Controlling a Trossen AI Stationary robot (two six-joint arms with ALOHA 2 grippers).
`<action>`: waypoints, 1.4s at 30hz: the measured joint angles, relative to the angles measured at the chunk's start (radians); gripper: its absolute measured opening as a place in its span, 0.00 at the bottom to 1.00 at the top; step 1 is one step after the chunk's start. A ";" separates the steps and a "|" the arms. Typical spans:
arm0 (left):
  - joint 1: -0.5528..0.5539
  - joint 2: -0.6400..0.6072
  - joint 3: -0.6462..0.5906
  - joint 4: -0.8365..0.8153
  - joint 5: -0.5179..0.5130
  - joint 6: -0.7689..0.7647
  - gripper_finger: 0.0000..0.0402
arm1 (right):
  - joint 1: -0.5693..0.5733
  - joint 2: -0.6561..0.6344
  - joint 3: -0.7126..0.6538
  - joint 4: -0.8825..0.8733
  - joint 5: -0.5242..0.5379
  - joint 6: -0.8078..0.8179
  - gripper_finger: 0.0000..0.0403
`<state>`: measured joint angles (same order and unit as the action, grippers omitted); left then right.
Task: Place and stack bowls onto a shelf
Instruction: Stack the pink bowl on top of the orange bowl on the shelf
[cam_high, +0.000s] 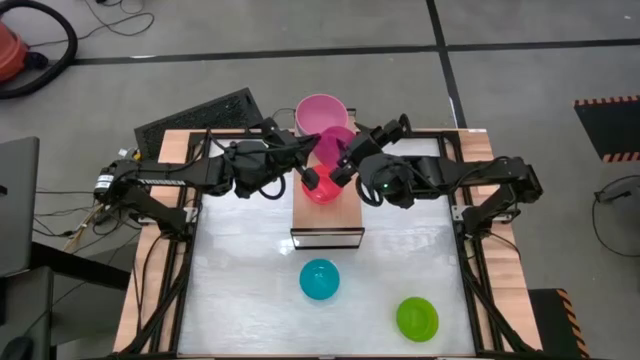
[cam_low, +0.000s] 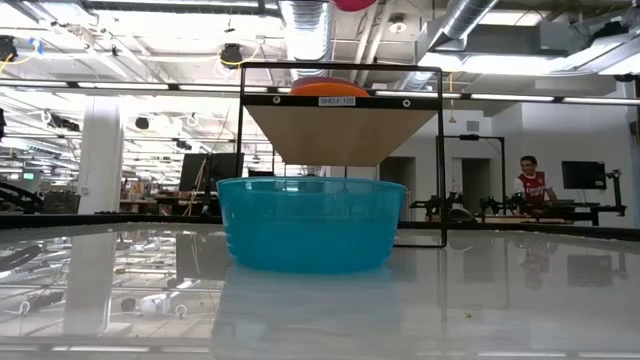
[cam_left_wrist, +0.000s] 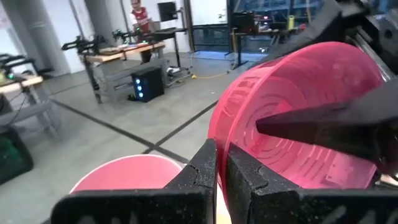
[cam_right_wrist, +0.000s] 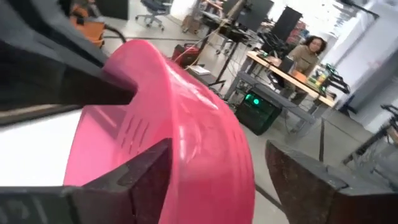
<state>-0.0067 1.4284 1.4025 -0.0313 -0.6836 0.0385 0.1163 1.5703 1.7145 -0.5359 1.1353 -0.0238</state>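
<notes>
Above the shelf (cam_high: 327, 218), the clenched left gripper (cam_high: 309, 181) seems to pinch the magenta bowl (cam_high: 334, 146), beside the released right gripper (cam_high: 343, 166).

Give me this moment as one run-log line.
left gripper: shut, at magenta bowl | right gripper: open around its rim | bowl tilted over shelf | cyan bowl, green bowl: on table

The left gripper (cam_left_wrist: 216, 163) is shut, fingers pressed together, before a tilted magenta bowl (cam_left_wrist: 292, 118); a light pink bowl (cam_left_wrist: 124, 174) sits below.
</notes>
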 joint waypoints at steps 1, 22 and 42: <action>0.000 0.000 0.000 0.000 0.013 0.010 0.00 | 0.000 -0.004 0.000 0.000 -0.021 -0.021 0.71; 0.068 -0.020 0.045 -0.246 0.019 -0.055 0.00 | 0.065 -0.256 0.001 0.003 -0.660 0.015 0.72; 0.224 0.053 0.113 -0.783 0.424 -0.767 0.00 | 0.196 -0.430 0.001 -0.076 -0.585 0.068 0.72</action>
<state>0.2173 1.4814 1.5154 -0.8140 -0.2591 -0.7284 0.3122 1.1407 1.7153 -0.6116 0.5506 0.0445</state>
